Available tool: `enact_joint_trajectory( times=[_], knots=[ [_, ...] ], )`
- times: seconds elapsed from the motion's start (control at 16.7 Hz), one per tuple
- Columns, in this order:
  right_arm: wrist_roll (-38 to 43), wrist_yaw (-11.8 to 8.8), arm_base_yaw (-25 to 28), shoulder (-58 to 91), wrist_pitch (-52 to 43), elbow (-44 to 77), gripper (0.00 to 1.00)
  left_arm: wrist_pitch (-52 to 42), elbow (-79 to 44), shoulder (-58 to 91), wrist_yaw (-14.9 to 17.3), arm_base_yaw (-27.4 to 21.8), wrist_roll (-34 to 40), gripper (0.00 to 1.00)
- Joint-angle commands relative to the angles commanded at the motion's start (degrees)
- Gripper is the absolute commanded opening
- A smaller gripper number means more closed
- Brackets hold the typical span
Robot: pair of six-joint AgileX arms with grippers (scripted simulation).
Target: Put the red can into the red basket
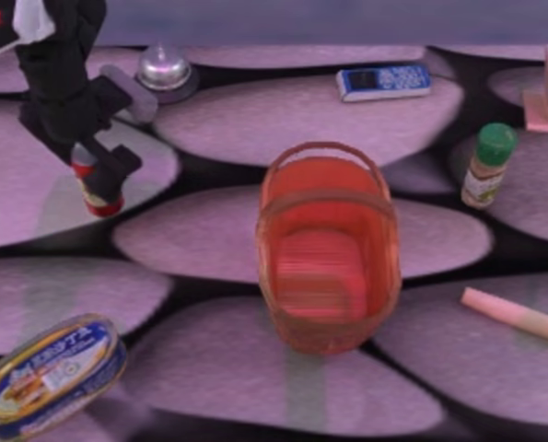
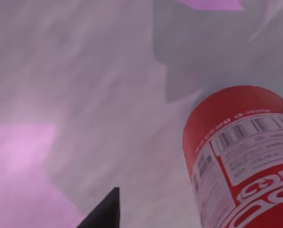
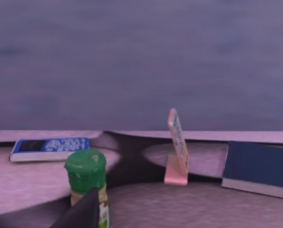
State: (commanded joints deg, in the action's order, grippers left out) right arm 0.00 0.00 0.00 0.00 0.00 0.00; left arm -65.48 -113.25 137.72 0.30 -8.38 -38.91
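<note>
The red can (image 1: 99, 195) stands at the table's left, silver top up; its barcode side shows at the lower right of the left wrist view (image 2: 241, 156). My left gripper (image 1: 99, 175) comes down over it from above, open, with the can between the jaws. One dark fingertip (image 2: 105, 213) shows with a clear gap to the can; the other is hidden. The red basket (image 1: 329, 322), oval and woven with an arched handle, sits empty at the table's middle, well right of the can. My right arm is outside the top view; one fingertip (image 3: 84, 211) shows, far off centre.
A silver bell (image 1: 165, 66) sits behind the can. A fish tin (image 1: 51, 373) lies at front left. At the back and right are a blue box (image 1: 384, 81), a green-capped spice bottle (image 1: 487, 166), a pink stand (image 1: 539, 92) and a pink stick (image 1: 518, 315).
</note>
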Motion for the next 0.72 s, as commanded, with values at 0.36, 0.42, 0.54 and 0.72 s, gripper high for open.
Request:
enact_joint_trajectory(
  times=[0.36,0.42,0.54,0.72],
  knots=[
    [0.0,0.0,0.0,0.0,0.0,0.0,1.0,0.0,0.0,0.0,0.0,0.0,0.0,0.25],
    [0.0,0.0,0.0,0.0,0.0,0.0,1.0,0.0,0.0,0.0,0.0,0.0,0.0,0.17],
    [0.0,0.0,0.0,0.0,0.0,0.0,1.0,0.0,0.0,0.0,0.0,0.0,0.0,0.02],
    [0.0,0.0,0.0,0.0,0.0,0.0,1.0,0.0,0.0,0.0,0.0,0.0,0.0,0.0]
  ],
)
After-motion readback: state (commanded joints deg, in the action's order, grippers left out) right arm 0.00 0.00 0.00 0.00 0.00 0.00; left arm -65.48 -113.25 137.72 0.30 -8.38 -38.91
